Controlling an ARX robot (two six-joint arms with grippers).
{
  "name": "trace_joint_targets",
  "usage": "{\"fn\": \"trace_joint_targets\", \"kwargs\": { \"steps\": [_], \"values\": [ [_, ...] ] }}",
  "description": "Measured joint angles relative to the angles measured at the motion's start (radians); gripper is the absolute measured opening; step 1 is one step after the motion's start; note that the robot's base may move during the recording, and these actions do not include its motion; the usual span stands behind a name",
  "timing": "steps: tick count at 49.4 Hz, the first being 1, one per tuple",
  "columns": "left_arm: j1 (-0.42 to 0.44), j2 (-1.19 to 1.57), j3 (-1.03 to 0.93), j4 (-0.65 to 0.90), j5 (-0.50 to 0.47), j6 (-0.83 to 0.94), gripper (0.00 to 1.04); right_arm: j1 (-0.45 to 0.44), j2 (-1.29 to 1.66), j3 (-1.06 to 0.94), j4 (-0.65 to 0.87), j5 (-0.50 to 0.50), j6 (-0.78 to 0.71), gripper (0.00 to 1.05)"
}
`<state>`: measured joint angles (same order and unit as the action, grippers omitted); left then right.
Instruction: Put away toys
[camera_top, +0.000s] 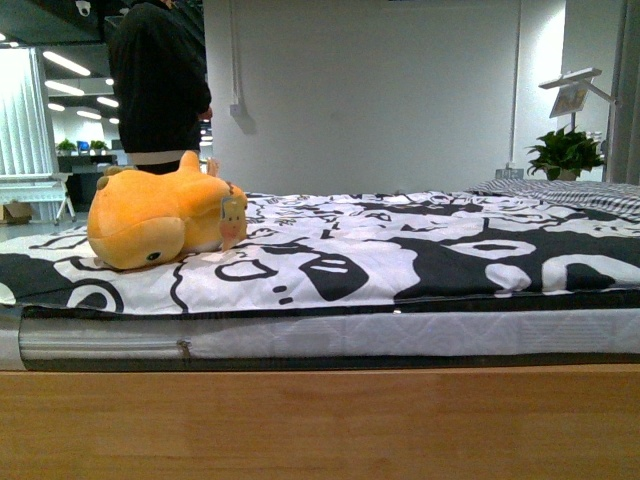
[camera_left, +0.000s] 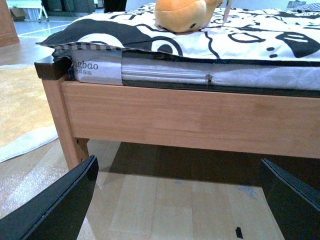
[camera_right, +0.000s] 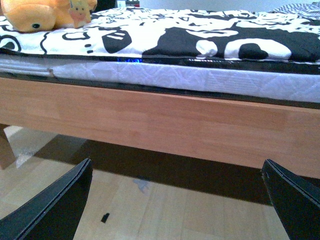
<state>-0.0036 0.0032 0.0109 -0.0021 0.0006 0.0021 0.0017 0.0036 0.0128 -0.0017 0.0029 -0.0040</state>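
Orange-yellow fuzzy plush animal (camera_top: 150, 225) lies on the black-and-white patterned cover (camera_top: 420, 255) of the light wooden-framed bed (camera_top: 320, 420), toward the bed's left end near its front edge; my left jaws and right jaws both gape wide, empty, low before the bed's rail.

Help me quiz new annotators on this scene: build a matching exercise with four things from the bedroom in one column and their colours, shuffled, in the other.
Things:
1. toy
2. bed frame
3. plant
4. person

Colours:
A. green
B. light wood
C. orange
D. black clothes

Pairs: 1-C, 2-B, 3-A, 4-D
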Motion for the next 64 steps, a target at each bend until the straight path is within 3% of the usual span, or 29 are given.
{"fn": "trace_joint_targets", "kwargs": {
  "steps": [55,56,60,64],
  "values": [
    [-0.001,-0.001,0.0,0.0,-0.001,0.0,0.99,0.0,0.001,0.0,0.0,-0.003,0.0,1.04],
    [-0.001,-0.001,0.0,0.0,-0.001,0.0,0.99,-0.005,0.004,0.0,-0.002,-0.02,0.004,1.04],
    [0.0,-0.001,0.0,0.0,0.0,0.0,0.99,-0.145,0.089,0.021,-0.035,-0.384,0.095,1.04],
    [-0.001,-0.001,0.0,0.0,-0.001,0.0,0.99,-0.24,0.143,0.023,-0.008,-0.568,0.145,1.04]
  ]
}}
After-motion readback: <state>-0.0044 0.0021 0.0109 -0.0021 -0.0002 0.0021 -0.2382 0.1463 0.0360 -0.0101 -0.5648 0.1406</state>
